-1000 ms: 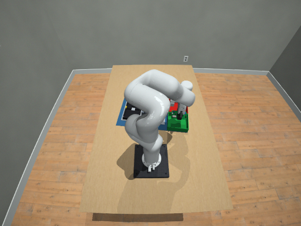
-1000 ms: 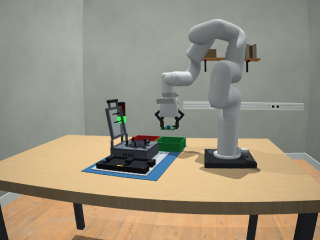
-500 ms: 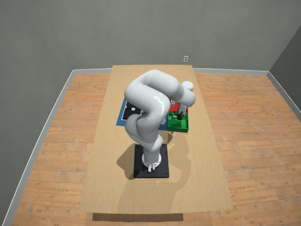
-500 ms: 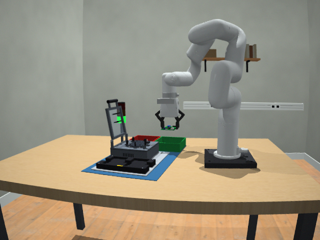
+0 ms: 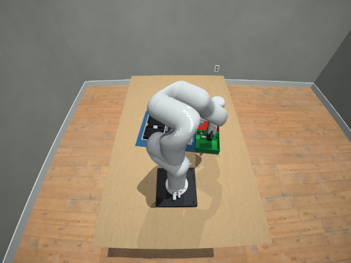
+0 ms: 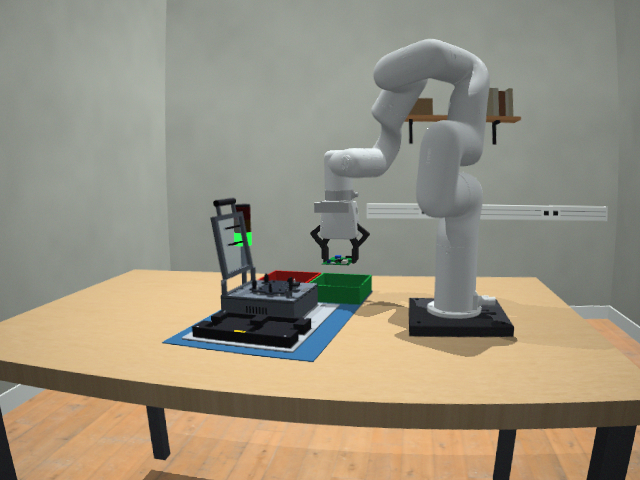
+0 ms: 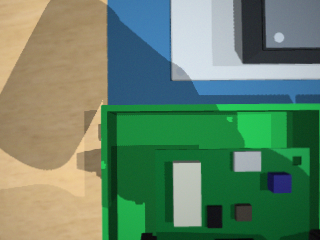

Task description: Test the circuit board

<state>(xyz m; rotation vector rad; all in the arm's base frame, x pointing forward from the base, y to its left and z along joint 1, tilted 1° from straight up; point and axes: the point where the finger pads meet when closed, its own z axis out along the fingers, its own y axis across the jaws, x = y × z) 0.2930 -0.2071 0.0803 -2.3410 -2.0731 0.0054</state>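
The green circuit board (image 6: 338,260) hangs flat between the fingers of my gripper (image 6: 338,256), a little above the green bin (image 6: 343,287). The gripper is shut on the board's edges. In the wrist view the board (image 7: 235,192) is component side up, with its white connector (image 7: 187,193) toward the left, and the green bin's floor and rim (image 7: 200,130) lie under it. In the top view the gripper (image 5: 209,136) is over the green bin (image 5: 207,143). The tester (image 6: 268,298) stands with its lid (image 6: 232,248) raised. The signal light (image 6: 241,239) glows green.
The red bin (image 6: 292,276) sits just left of the green one. The black tray (image 6: 253,328) lies in front of the tester on a blue mat (image 6: 320,335). The arm's base (image 6: 460,317) stands to the right of the bins.
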